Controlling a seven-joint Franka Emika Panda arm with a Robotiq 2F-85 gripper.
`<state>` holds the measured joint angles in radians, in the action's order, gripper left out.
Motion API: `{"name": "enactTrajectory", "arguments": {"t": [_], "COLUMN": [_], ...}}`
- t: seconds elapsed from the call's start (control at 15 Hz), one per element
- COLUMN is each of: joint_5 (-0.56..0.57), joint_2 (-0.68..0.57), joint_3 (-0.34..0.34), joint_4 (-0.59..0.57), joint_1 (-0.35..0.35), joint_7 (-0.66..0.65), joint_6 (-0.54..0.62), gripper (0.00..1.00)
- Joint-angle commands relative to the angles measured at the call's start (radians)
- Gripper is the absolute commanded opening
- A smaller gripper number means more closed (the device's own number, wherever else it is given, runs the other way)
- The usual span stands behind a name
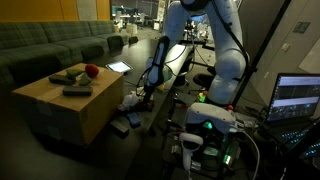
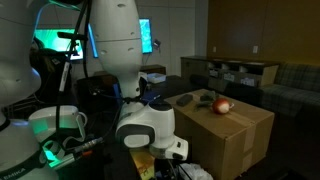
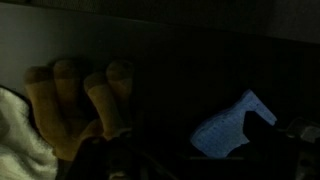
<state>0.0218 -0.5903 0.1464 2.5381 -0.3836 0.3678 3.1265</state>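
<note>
My gripper (image 1: 147,92) hangs low beside a cardboard box (image 1: 70,105), close to the table top, and looks open with nothing in it. A red apple (image 1: 92,71) and dark remote-like objects (image 1: 77,91) lie on top of the box. An exterior view from the far side shows the same apple (image 2: 223,106) and box (image 2: 235,135). The wrist view is very dark and my fingers show as dark shapes in it. It shows a yellow plush paw (image 3: 85,95), a white cloth (image 3: 20,135) and a pale blue lit patch (image 3: 230,128).
Small dark items (image 1: 128,118) are scattered on the table by the box. A green couch (image 1: 50,45) stands behind it, and a lit screen (image 1: 118,67) glows beyond the box. A laptop (image 1: 298,98) and cables are by the robot base. Low shelves (image 2: 240,70) line the back.
</note>
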Motion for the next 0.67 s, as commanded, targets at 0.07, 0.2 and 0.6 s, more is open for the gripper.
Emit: {"name": "enactTrajectory", "arguments": {"t": [0.07,0.2,0.6], "joint_5": [0.048,0.057,0.059], "joint_2": [-0.087,-0.119,-0.207], "joint_3": [0.011,0.003,-0.036], "joint_4": [-0.059,-0.089,-0.187], "joint_1": [-0.027,-0.027,-0.012], "joint_7": [-0.029,-0.031,-0.066], "joint_6": [0.043,0.039,0.037], "gripper": [1.00,1.00,1.00]}}
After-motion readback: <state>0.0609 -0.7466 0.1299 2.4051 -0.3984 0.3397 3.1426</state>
